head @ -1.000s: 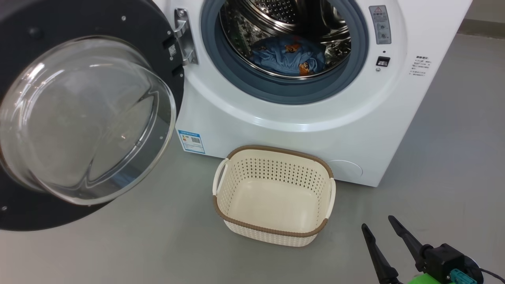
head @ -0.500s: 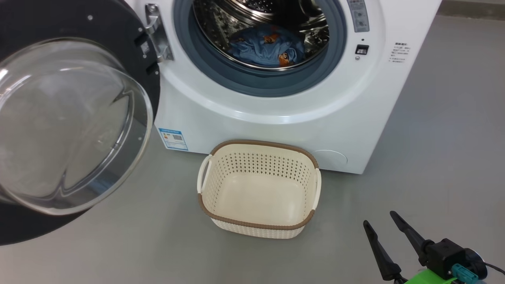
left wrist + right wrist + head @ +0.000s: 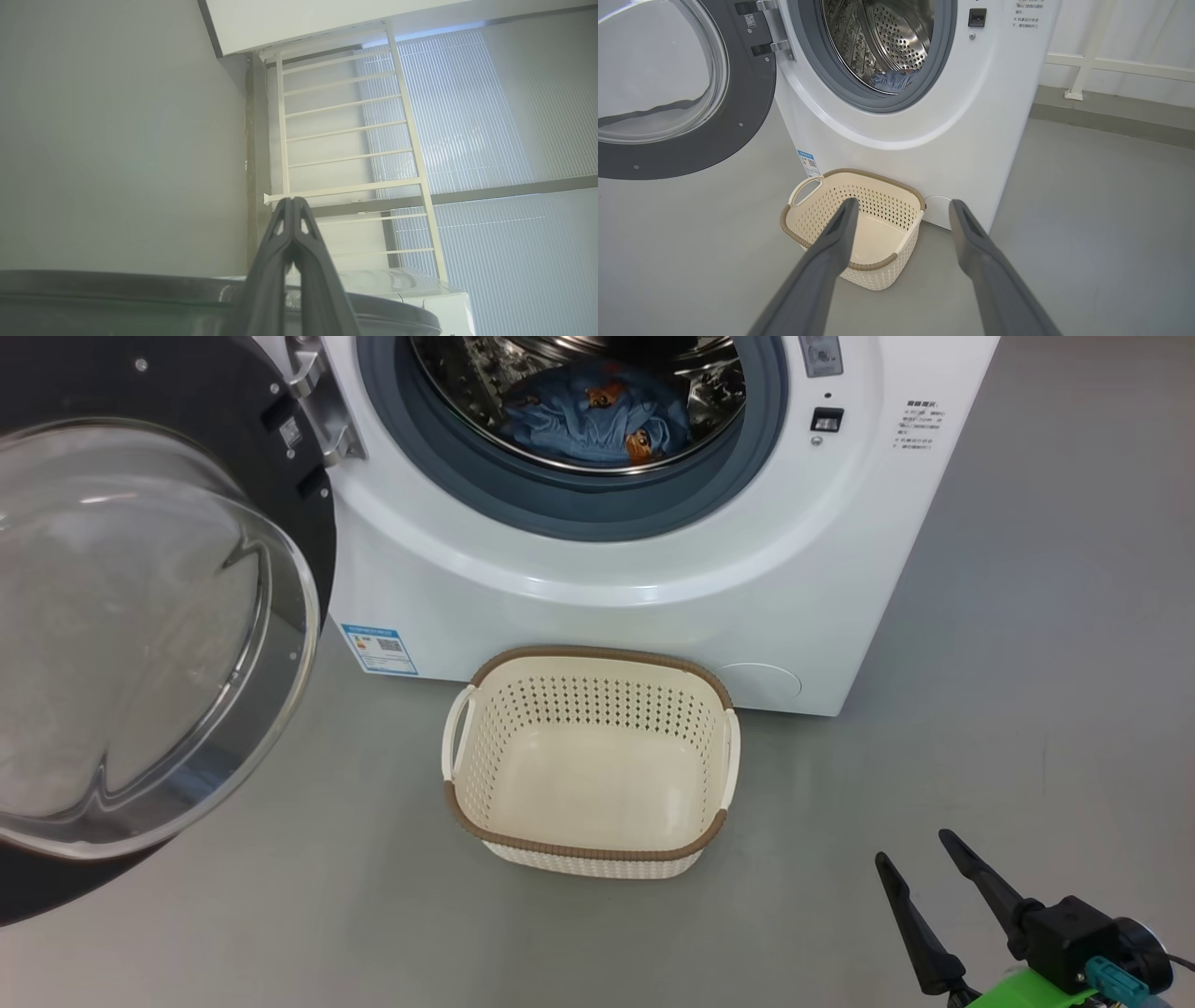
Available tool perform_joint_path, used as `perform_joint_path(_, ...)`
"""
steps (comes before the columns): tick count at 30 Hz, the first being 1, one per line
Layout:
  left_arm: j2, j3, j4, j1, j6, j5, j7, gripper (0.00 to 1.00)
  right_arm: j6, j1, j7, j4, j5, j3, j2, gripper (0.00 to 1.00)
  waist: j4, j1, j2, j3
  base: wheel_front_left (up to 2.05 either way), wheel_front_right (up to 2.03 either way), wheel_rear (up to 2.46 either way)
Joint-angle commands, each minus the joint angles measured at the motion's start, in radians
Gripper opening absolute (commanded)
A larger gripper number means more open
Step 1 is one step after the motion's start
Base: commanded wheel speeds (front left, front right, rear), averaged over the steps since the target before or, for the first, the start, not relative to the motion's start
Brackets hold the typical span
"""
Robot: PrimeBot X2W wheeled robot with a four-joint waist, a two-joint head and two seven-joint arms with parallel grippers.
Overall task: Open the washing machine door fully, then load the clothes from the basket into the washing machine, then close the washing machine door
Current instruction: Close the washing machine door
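The white washing machine [image 3: 579, 588] stands ahead with its round door [image 3: 140, 635] swung wide open to the left, glass bowl facing out. The light blue printed clothes [image 3: 597, 420] lie inside the steel drum, also seen as clothes [image 3: 894, 80] in the right wrist view. The cream basket [image 3: 588, 761] sits empty on the floor in front of the machine. My right gripper [image 3: 915, 859] is open at the lower right, apart from the basket, nothing between its fingers. My left gripper [image 3: 293, 201] is shut on nothing, pointing up above the door's dark rim [image 3: 140, 284].
Grey floor [image 3: 1027, 663] spreads to the right of the machine and in front of the basket. A white railing [image 3: 345, 126] and a ribbed wall panel stand beyond the left gripper. A wall base with a white post [image 3: 1078, 79] runs behind the machine on the right.
The head camera has shifted, so machine, door and basket slide left and up in the picture. The right gripper stays open at the lower right. Clothes stay in the drum.
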Motion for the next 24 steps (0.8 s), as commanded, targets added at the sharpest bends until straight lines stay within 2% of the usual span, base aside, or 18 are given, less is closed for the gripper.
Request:
perform_joint_path(1, 0.077, -0.001, -0.018, -0.015, -0.01, 0.008, 0.011, 0.0, 0.001, -0.028, -0.005, -0.026, -0.013, 0.015, -0.018, 1.0, -0.002, 0.0, -0.0001, 0.004, 0.0, 0.0, 0.0)
perform_joint_path(24, 0.108, -0.063, 0.092, -0.041, -0.052, 0.02, 0.107, 0.0, 0.001, -0.023, -0.005, -0.018, -0.005, 0.04, -0.06, 1.0, -0.025, 0.0, -0.0001, 0.015, 0.0, 0.0, 0.0)
